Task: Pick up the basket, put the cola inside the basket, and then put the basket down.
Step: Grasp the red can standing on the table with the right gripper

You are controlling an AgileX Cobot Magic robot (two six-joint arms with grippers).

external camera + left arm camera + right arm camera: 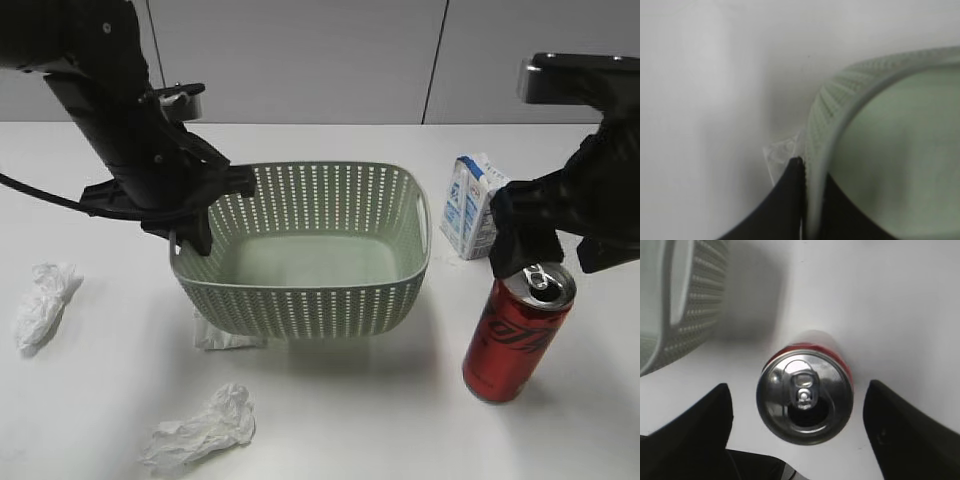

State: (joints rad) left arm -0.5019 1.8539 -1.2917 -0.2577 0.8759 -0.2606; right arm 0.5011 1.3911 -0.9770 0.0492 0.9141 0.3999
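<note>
The pale green basket (310, 250) hangs tilted a little above the white table, its left end raised. My left gripper (190, 238) is shut on the basket's left rim; the left wrist view shows the rim (816, 165) pinched between the two black fingers (812, 172). The red cola can (516, 335) stands upright on the table at the right, its tab top open. My right gripper (535, 262) hovers directly above the can, open. In the right wrist view the can top (805, 392) lies between the spread fingers (798, 410), untouched.
A white-and-blue milk carton (474, 205) stands behind the can, right of the basket. Crumpled tissues lie at the left (42, 303), at the front (200, 430) and under the basket's left corner (222, 335). The basket's side shows at upper left in the right wrist view (685, 305).
</note>
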